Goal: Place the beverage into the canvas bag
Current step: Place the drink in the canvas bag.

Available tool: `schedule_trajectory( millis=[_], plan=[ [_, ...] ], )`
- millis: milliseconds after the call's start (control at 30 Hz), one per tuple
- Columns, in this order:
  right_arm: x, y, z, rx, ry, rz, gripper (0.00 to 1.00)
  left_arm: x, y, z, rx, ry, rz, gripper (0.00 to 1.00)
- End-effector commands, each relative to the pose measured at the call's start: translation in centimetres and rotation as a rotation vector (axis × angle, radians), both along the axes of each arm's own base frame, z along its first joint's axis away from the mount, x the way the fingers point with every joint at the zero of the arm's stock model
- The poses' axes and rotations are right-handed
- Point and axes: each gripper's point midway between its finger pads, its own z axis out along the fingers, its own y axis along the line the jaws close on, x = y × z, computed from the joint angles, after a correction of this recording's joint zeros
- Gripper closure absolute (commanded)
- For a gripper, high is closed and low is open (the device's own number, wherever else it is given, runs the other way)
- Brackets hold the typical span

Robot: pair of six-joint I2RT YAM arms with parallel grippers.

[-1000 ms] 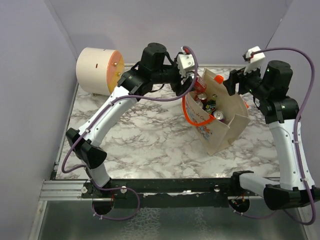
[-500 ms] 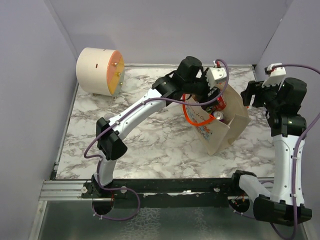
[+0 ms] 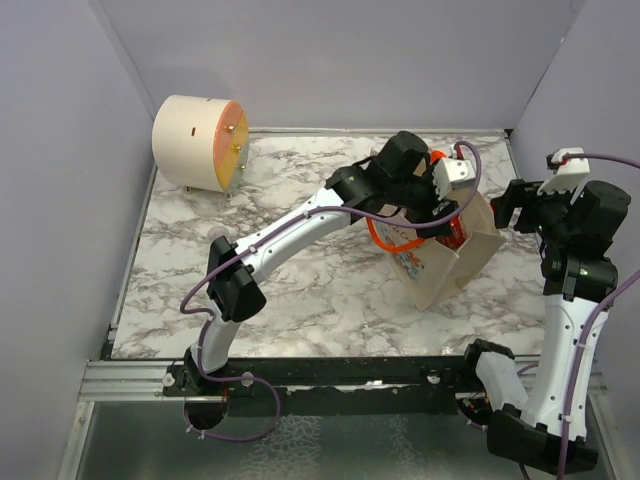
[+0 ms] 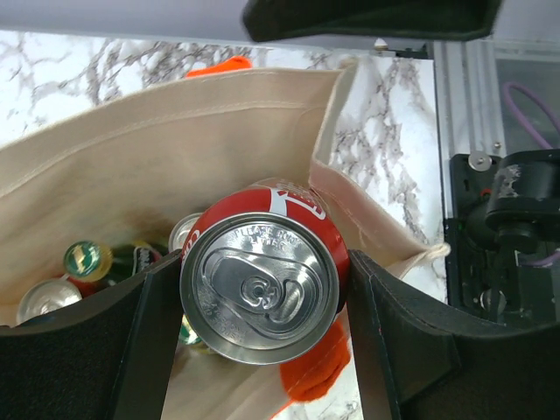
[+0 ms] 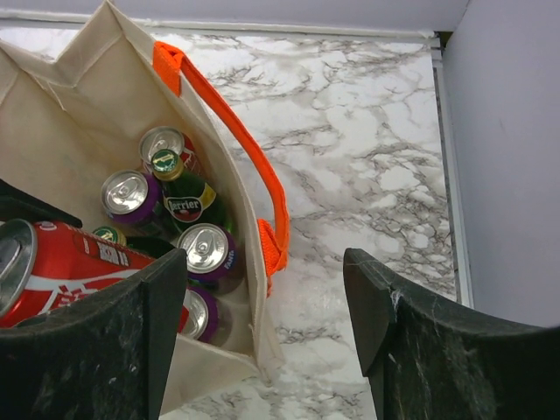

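The left pincer is clamped on a red can, one dark finger pressed against each side of its body, the silver top and pull tab facing the wrist camera. The can hangs in the open mouth of the canvas bag, close to one corner of the rim; whether its base touches anything below is hidden.

Beneath it, inside the bag, stand other drinks: purple-topped cans and a green bottle.

The bag stands upright on the marble surface, towards its far right, with an orange handle drooping over the outer side.

The right pincer hangs wide and empty, above the handle and the bare marble just beside the bag.

Well apart, at the far left corner of the surface, lies a beige cylinder on its side.
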Motion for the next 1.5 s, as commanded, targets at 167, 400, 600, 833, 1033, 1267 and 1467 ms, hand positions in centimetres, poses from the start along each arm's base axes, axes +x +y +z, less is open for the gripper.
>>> schedule_trajectory(
  millis=[167,400,600,833,1033,1267,1467],
  plan=[
    [-0.1,0.1,-0.7,0.065,-0.005,0.01,0.28,-5.1,-3.3,2.4,-0.093,-0.002,-0.169,1.0],
    [0.3,0.0,-0.6,0.06,0.006,0.024,0.27,-6.0,-3.1,0.6,-0.058,0.054,-0.202,1.0],
    [0.2,0.1,-0.3,0.03,0.021,0.05,0.28,-5.2,-3.4,-0.9,-0.024,0.09,-0.142,1.0],
    [-2.3,1.1,0.1,-0.065,0.114,0.146,0.28,-5.1,-3.4,-1.8,-0.015,0.12,-0.123,1.0],
    [-4.0,0.5,-1.7,-0.087,0.294,0.155,0.28,-3.7,-3.8,-1.8,-0.012,0.078,-0.066,1.0],
    [-6.0,0.3,-2.9,-0.107,0.443,0.183,0.29,-2.5,-3.7,-2.0,0.008,0.004,-0.001,1.0],
    [-6.2,0.3,-5.1,-0.103,0.5,0.208,0.3,-2.8,-3.9,-1.8,-0.001,-0.013,-0.033,1.0]
  ],
)
